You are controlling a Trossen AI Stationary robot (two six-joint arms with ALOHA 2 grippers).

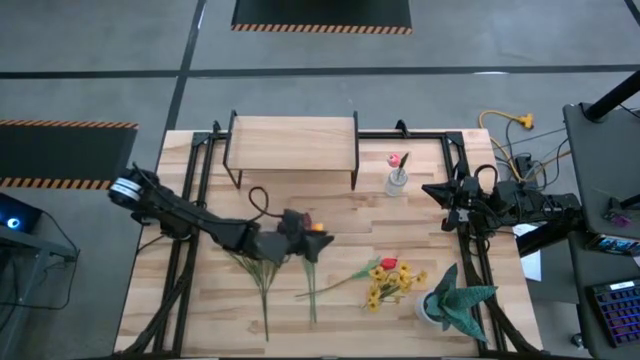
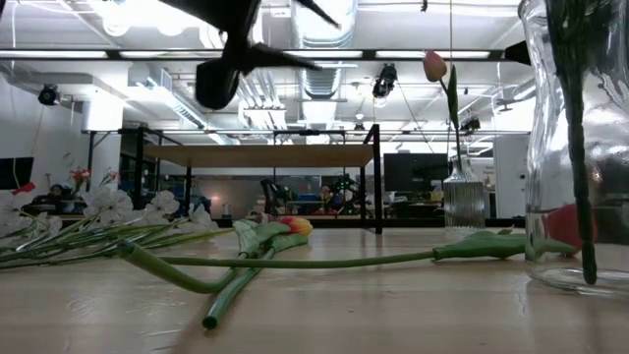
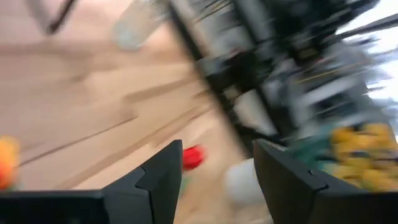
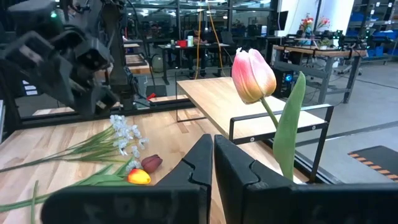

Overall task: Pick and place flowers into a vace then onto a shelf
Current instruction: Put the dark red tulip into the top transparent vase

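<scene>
Loose flowers lie on the table: white blooms (image 1: 258,268), a yellow-orange tulip (image 1: 318,228), a red tulip (image 1: 389,263) and a yellow sprig (image 1: 385,287). A maroon tulip (image 4: 151,163) lies beside the yellow-orange one (image 4: 138,177). A pink tulip (image 4: 252,73) stands with its stem in the glass vase (image 1: 397,182). The shelf (image 1: 292,143) stands at the far edge. My left gripper (image 1: 312,243) hovers open above the tulips, with the red tulip (image 3: 193,157) ahead of its fingers (image 3: 217,177). My right gripper (image 4: 212,168) (image 1: 437,190) waits shut, right of the vase.
A spiky green plant in a white pot (image 1: 450,300) stands near the table's right near corner. A clear glass vessel (image 2: 580,147) rises close to the low camera. Black frame rails (image 1: 462,160) run along the table's sides. Bare wood lies between the shelf and the flowers.
</scene>
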